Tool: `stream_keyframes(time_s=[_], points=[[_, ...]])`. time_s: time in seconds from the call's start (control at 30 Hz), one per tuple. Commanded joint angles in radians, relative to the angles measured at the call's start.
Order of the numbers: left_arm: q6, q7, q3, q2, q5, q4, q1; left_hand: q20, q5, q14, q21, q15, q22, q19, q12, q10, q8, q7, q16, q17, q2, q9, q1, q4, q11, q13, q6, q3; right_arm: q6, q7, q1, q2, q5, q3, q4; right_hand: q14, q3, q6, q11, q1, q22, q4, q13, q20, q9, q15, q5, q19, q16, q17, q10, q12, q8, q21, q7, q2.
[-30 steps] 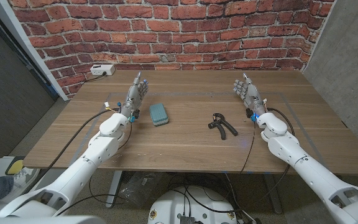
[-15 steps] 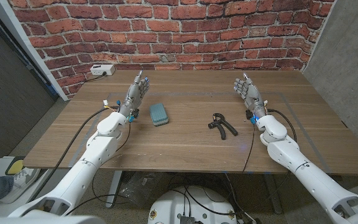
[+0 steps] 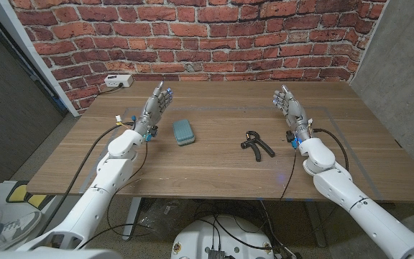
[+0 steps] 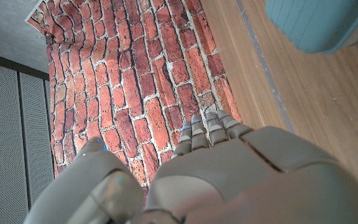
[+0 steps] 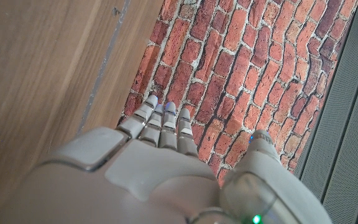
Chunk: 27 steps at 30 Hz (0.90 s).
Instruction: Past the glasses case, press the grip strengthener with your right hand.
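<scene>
A: Report positions, robot's left to right.

B: Left hand (image 3: 156, 108): raised above the wooden table (image 3: 214, 169) at its far-left part, fingers extended and apart, nothing held. The left wrist view shows the fingertips (image 4: 207, 127) against the brick wall (image 4: 135, 87), with a corner of the glasses case (image 4: 319, 25) on the wood close by.

A: Next item.

B: Glasses case (image 3: 184, 132): teal, closed, lying flat on the table just beside the left hand, not touching it.

A: Grip strengthener?

B: Grip strengthener (image 3: 256, 143): black, lying on the table right of centre, well apart from the case and between the case and the right hand. Its handles point toward the near-right; the coil end appears to face the wall, though the part is small in the head view.

A: Right hand?

B: Right hand (image 3: 290, 109): raised above the table's far-right part, fingers extended and slightly spread, nothing held. It is apart from the strengthener, with no contact. The right wrist view shows its fingertips (image 5: 163, 115) before the brick wall.
</scene>
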Motion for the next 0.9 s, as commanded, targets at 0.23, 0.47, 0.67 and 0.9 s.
stream_keyframes(time_s=[0.23,0.47,0.67,0.9], points=[[0.009,-0.014,-0.022,-0.025,0.023,0.022,-0.011,0.003,0.006,0.027,0.001,-0.004,0.002,0.023,0.006,0.032,0.012,-0.001,0.004,0.003,0.022,0.006,0.025,-0.012,-0.002,0.003,0.044,0.011,-0.013,-0.107,-0.109,-0.058,-0.085,0.018,-0.158,0.009,0.007,-0.007,-0.005,0.020,0.003,-0.008,0.003,-0.020,0.002,0.003,0.001,0.013,-0.002,0.005,0.000,0.003,-0.003,0.003,-0.003,0.003],[0.008,-0.027,-0.019,-0.029,0.031,0.031,-0.024,0.005,0.005,0.036,-0.001,-0.008,0.002,0.027,0.006,0.040,0.012,-0.003,0.003,0.003,0.032,0.006,0.037,-0.016,-0.002,0.003,0.052,0.016,-0.018,-0.156,-0.144,-0.081,-0.142,0.027,-0.205,0.013,0.010,-0.004,-0.008,0.027,0.002,-0.012,0.003,-0.019,0.002,0.000,0.001,0.019,-0.002,0.005,0.004,0.003,-0.003,0.004,-0.004,0.005],[0.020,-0.034,-0.019,-0.029,0.031,0.027,-0.025,0.005,0.004,0.040,-0.002,-0.010,0.002,0.028,0.005,0.044,0.010,-0.002,0.002,0.003,0.037,0.006,0.043,-0.018,-0.005,0.003,0.055,0.019,-0.022,-0.196,-0.159,-0.090,-0.203,0.024,-0.229,0.021,0.012,0.005,-0.010,0.037,0.002,-0.016,0.003,-0.020,0.002,-0.001,0.001,0.029,-0.001,0.005,0.015,0.006,0.000,0.005,-0.009,0.006],[0.039,-0.008,-0.023,-0.025,0.043,-0.005,-0.008,0.005,0.002,0.045,-0.003,-0.012,0.002,0.031,0.004,0.049,0.009,-0.002,0.001,0.003,0.042,0.006,0.050,-0.021,-0.005,0.003,0.058,0.021,-0.029,-0.212,-0.177,-0.106,-0.222,0.031,-0.245,0.026,0.014,0.009,-0.011,0.044,0.002,-0.019,0.003,-0.021,0.002,-0.006,0.001,0.040,-0.002,0.005,0.021,0.007,0.000,0.007,-0.010,0.007]])
